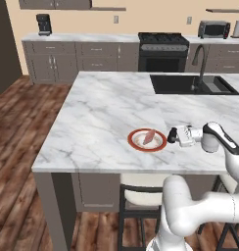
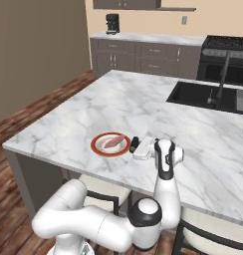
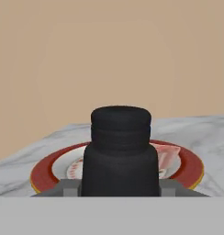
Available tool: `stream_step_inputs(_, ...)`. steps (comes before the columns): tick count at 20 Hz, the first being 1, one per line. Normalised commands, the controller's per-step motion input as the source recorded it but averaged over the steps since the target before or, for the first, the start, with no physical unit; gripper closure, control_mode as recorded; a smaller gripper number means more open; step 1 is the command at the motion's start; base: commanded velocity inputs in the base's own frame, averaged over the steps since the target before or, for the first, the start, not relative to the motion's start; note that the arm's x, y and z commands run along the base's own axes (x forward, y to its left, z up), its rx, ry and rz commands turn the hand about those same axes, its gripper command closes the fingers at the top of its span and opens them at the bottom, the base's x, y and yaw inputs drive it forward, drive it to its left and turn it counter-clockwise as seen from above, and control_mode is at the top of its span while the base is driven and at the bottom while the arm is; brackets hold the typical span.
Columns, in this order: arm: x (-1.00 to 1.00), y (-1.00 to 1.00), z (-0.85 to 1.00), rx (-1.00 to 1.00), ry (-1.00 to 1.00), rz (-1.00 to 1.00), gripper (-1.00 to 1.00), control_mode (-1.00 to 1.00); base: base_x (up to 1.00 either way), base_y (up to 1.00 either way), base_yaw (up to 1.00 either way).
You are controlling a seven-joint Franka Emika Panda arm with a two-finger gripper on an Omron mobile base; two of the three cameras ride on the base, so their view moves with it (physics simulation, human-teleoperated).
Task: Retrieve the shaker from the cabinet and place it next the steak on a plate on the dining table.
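While over tabletop (image 1: 102, 112):
hand (image 1: 171, 135): pinching shaker (image 3: 120, 151)
shaker: just beside plate (image 1: 136, 145)
steak (image 1: 149, 136): on plate

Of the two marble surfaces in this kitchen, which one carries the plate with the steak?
The dining table, the big island with the black sink, carries the plate and steak. The marble wall counter behind holds a coffee machine instead.

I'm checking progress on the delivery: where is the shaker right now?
The shaker sits in the end effector, low over the dining table, just right of the plate holding the steak.
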Motion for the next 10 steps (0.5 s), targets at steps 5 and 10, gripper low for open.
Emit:
stream_step_inputs(5, 0.28, -0.02, -0.25, 0.00, 0.00, 0.00, 1.00, -1.00, 0.00, 0.00, 0.00)
stream_step_inputs(10, 0.24, -0.15, -0.22, 0.00, 0.00, 0.00, 1.00, -1.00, 0.00, 0.00, 0.00)
